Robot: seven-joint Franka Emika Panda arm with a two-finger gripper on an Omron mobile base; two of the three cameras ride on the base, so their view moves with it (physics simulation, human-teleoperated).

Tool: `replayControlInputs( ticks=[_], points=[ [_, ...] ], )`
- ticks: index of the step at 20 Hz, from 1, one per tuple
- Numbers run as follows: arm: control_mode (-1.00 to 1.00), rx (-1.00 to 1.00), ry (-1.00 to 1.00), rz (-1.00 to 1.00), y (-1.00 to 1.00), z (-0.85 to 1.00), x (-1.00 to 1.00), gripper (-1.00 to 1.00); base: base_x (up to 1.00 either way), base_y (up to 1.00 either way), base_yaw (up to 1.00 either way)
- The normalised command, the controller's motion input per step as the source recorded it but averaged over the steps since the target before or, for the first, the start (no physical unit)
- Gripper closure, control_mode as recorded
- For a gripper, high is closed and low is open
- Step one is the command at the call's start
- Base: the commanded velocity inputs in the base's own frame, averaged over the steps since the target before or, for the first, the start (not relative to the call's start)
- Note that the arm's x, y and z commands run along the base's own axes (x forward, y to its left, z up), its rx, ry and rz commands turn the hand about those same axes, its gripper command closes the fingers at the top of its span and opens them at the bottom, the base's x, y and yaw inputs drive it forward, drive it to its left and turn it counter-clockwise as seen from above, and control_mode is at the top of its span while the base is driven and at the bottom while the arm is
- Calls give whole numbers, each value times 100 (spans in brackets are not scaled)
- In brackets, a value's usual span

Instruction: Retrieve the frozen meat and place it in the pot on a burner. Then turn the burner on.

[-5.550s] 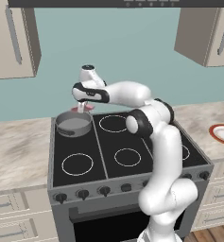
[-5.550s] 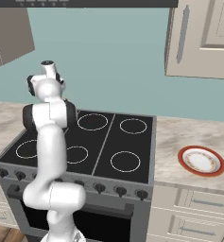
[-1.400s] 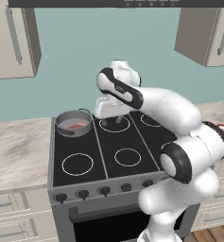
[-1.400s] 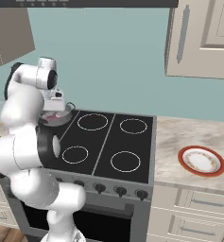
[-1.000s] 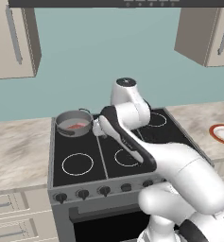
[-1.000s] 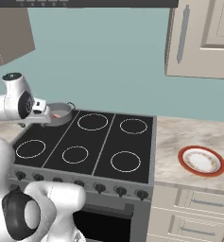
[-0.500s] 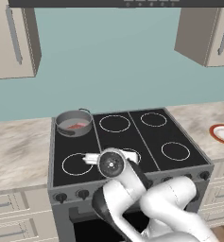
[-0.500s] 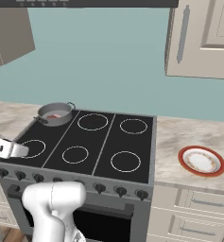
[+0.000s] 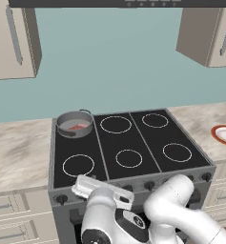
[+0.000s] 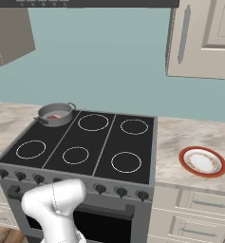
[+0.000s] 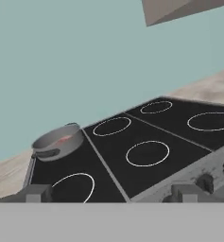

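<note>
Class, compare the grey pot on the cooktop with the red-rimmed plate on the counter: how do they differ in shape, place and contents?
The pot is grey metal with raised walls and a loop handle; the plate is flat, white and red-rimmed. The pot sits on the black cooktop at its back left corner; the plate lies on the counter to the cooktop's right. The pot holds the reddish frozen meat; the plate carries no such chunk. Both are round.

The back-left zone of the cooktop (image 9: 133, 143) is being occupied by the pot (image 9: 75, 124). The five ringed zones are being left bare, and open air is being kept above them. Upward room is being limited by wall cabinets (image 9: 206, 33) at both sides.
</note>
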Motion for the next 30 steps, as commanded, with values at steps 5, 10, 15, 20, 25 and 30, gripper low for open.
replayControlInputs(
  ticks=[5, 10, 15, 20, 25, 30],
  points=[
    [-100, -2, -12, 9, 0, -44, -18, -100, 0, 0, 0],
    [-100, -24, 0, 12, 0, -48, -4, -100, 0, 0, 0],
    [-100, -24, 12, 11, 0, -38, 0, -100, 0, 0, 0],
    [-100, -16, 7, 9, 1, -31, 0, -100, 0, 0, 0],
    [-100, -2, -2, 9, 11, -44, 6, -100, 0, 0, 0],
    [-100, 1, -3, 6, 0, -15, 15, -100, 0, 0, 0]
  ],
)
